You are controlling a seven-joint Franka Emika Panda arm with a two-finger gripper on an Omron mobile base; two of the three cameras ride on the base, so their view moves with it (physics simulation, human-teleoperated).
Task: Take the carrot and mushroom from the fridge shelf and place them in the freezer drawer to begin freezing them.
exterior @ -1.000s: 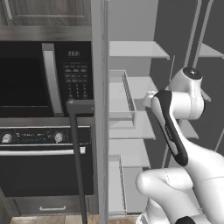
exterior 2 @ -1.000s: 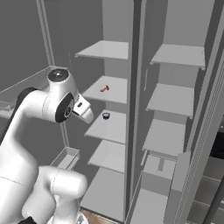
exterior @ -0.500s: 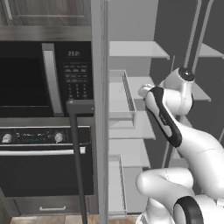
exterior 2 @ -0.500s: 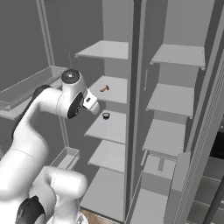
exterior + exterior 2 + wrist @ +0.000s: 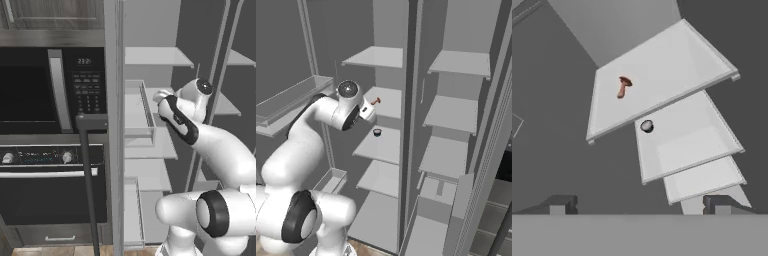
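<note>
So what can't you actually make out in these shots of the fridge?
- The small reddish thing on the fridge shelf: looks like a mushroom in the hand view, but I can't be sure.
- The dark round item one shelf down: too small to identify.
- Gripper: the fingertips stand wide apart; the rest is cut off by the bottom edge.

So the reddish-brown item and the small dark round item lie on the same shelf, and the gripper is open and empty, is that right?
Not on the same shelf. In the hand view the reddish-brown item lies on the upper shelf, and the small dark round item on the shelf just below. The gripper is indeed open and empty.
</note>
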